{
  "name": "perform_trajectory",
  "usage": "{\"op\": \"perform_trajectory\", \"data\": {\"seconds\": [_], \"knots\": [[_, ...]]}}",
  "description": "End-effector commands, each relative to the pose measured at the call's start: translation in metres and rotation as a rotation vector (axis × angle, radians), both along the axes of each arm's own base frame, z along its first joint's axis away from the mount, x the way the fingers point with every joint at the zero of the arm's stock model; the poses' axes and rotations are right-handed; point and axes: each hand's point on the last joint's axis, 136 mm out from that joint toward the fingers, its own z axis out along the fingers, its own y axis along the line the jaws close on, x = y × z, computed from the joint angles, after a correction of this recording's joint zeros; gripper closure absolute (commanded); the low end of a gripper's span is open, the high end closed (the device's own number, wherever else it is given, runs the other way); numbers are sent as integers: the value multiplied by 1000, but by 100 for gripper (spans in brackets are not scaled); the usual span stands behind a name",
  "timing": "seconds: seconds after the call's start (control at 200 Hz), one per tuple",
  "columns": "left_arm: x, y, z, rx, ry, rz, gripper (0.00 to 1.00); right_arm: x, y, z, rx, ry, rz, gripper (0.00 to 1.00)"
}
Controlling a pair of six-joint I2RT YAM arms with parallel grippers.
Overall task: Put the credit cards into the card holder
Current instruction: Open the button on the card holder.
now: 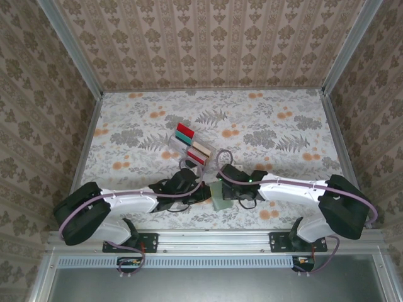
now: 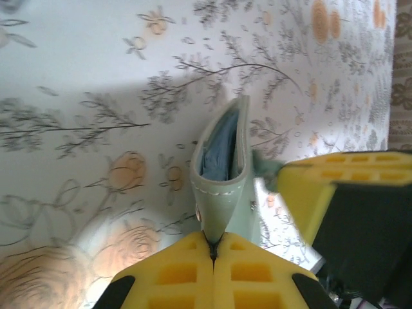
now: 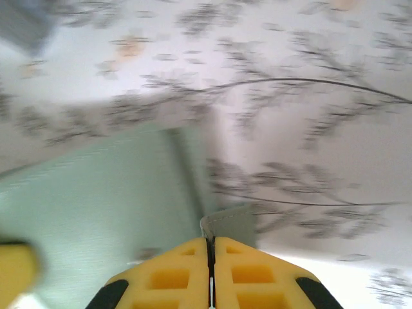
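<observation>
Opening the card holder (image 1: 221,199) is judged to be the step in hand, since no card is seen in either grip and the wallet is pinched from both sides. The holder is found at the near middle of the table (image 1: 283,126), between the two wrists. In the left wrist view the left gripper (image 2: 212,243) is seen pressed fully together on one edge of the holder (image 2: 222,174), which is lifted on edge so that its mouth gapes a little and a blue lining is shown inside. In the right wrist view the right gripper (image 3: 210,243) is likewise drawn together, with a small grey-green flap (image 3: 230,222) nipped between its pads, while the broad pale panel of the holder (image 3: 109,199) is spread to the left. The credit cards (image 1: 187,134) are stood in a clear rack (image 1: 174,141) farther out on the table, a little left of centre and apart from the holder; none has been placed yet. For the next move, the two halves would probably need to be drawn apart so that a pocket is exposed, after which one gripper would have to be freed to fetch a card. A slip of the thin flap is judged the main risk.
</observation>
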Motion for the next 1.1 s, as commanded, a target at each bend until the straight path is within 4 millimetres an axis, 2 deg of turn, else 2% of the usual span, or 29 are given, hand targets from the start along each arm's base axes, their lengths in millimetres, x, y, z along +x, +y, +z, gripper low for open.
{"op": "perform_trajectory", "data": {"seconds": [0.0, 0.135, 0.475, 0.885, 0.96, 1.095], "knots": [[-4, 12, -10, 56, 12, -17, 100, -9, -39, -16, -127, 41, -29, 91], [-4, 9, -11, 58, 14, -28, 100, -7, -42, -16, -125, 49, -34, 91], [-3, 1, -14, 72, 19, -59, 100, -11, -47, -26, -154, 95, -1, 74], [-3, 6, -20, 116, 16, -73, 97, -21, -62, -43, -257, 171, -14, 72], [-3, 5, -17, 117, 12, -79, 95, -20, -58, -38, -228, 163, -16, 71], [-2, 8, -18, 134, 6, -73, 92, -12, -50, -12, -166, 102, -17, 66]]}}
